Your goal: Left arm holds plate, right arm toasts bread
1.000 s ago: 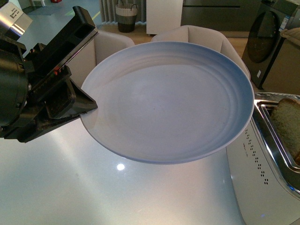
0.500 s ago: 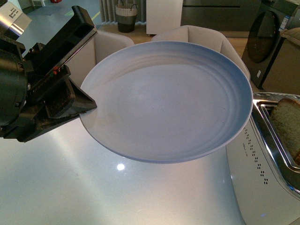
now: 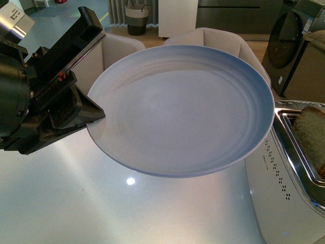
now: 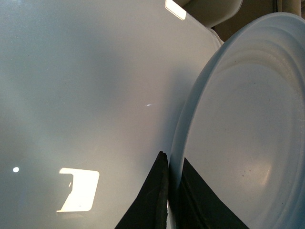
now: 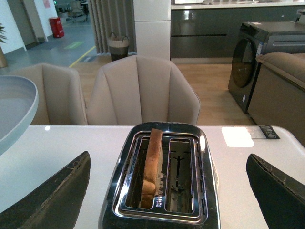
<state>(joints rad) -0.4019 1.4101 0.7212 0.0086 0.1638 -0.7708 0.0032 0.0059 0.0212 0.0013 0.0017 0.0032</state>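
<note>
My left gripper (image 3: 89, 119) is shut on the left rim of the pale blue-grey plate (image 3: 183, 109) and holds it level above the white table. In the left wrist view the black jaws pinch the plate's rim (image 4: 177, 157) between them at my left gripper (image 4: 172, 191). The bread (image 5: 151, 164) stands upright in the left slot of the chrome toaster (image 5: 205, 191). It also shows in the front view (image 3: 311, 133) at the right edge. My right gripper (image 5: 169, 191) is open wide, above and in front of the toaster, with one black fingertip (image 5: 57, 191) on each side.
The toaster (image 3: 284, 198) stands on the white table (image 3: 76, 203) at the right, beside the plate's right rim. Beige chairs (image 5: 142, 90) stand behind the table. A washing machine (image 3: 287, 46) and a basket (image 3: 136, 18) are in the far background.
</note>
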